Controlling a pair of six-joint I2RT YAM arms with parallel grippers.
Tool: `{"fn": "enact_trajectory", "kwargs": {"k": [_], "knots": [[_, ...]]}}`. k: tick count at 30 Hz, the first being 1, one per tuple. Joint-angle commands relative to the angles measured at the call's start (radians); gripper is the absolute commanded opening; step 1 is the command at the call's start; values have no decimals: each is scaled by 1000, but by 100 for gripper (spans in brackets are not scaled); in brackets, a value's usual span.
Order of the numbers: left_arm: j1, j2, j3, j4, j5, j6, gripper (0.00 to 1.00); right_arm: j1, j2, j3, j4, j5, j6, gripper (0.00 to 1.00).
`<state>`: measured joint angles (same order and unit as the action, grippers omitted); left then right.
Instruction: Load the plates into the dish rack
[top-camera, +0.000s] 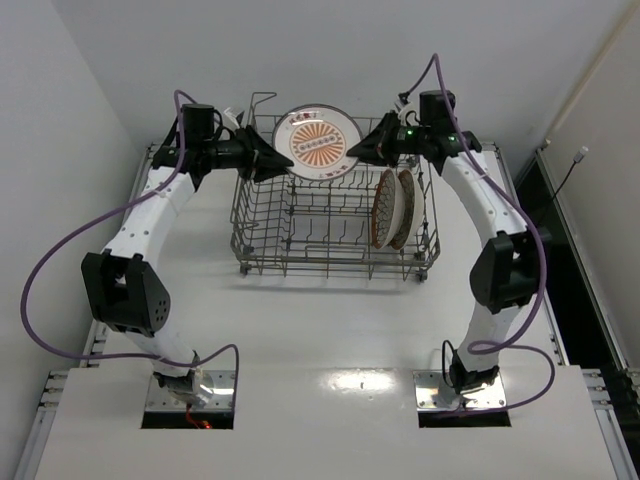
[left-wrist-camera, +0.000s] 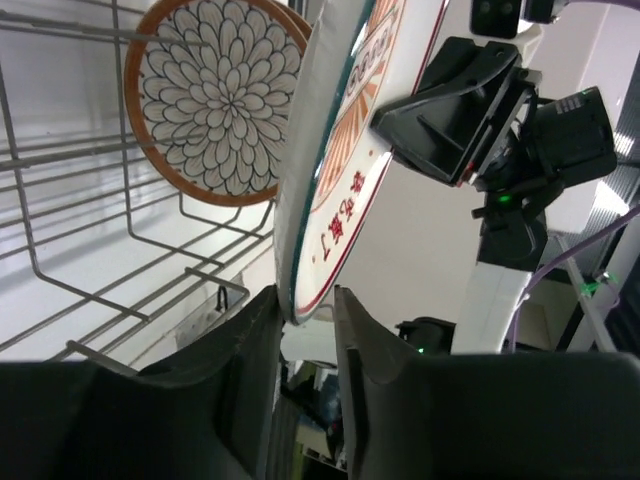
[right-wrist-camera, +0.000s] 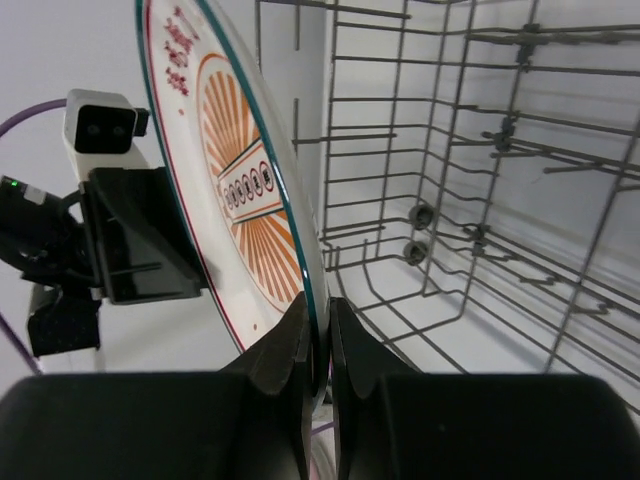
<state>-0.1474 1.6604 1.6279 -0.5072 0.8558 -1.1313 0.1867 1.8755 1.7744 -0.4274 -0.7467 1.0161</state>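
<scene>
The white plate with the orange centre motif hangs upright above the back of the grey wire dish rack. My left gripper pinches its left rim with the fingertips. My right gripper is shut on its right rim. The plate shows edge-on in the left wrist view and in the right wrist view. The brown-rimmed petal plate stands in the rack's right side. The cream dotted plate stands right behind it.
The rack's upright tines and wire floor lie below and beside the held plate. Its raised corner loop is at the back left. Walls close in behind and to both sides of the white table.
</scene>
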Motion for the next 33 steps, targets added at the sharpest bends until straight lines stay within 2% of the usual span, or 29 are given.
{"fn": "enact_trajectory", "kwargs": {"k": [1, 2, 4, 6, 9, 13, 21, 22, 24, 29, 33], "knots": [[-12, 10, 50, 38, 103, 8, 26, -16, -110, 91, -75, 102, -68, 0], [-12, 10, 50, 38, 103, 8, 37, -16, -121, 103, -108, 142, -91, 0], [-12, 10, 50, 47, 103, -1, 47, -27, -159, 137, -186, 185, -111, 0], [-12, 19, 50, 68, 112, -10, 61, -39, -186, 161, -247, 253, -123, 0], [14, 38, 61, 68, 112, -10, 63, -49, -229, 213, -351, 348, -149, 0], [55, 67, 115, 38, 112, 11, 64, -37, -239, 342, -566, 573, -209, 0], [114, 151, 253, -149, 57, 163, 65, 37, -285, 398, -799, 911, -249, 0], [114, 151, 272, -181, 46, 182, 65, 55, -271, 437, -850, 1007, -258, 0], [124, 185, 291, -214, 35, 231, 65, 109, -260, 448, -878, 1102, -269, 0], [143, 231, 354, -310, 3, 291, 65, 201, -187, 548, -982, 1216, -269, 0], [154, 254, 389, -338, -20, 312, 65, 279, -162, 504, -982, 1334, -260, 0]]}}
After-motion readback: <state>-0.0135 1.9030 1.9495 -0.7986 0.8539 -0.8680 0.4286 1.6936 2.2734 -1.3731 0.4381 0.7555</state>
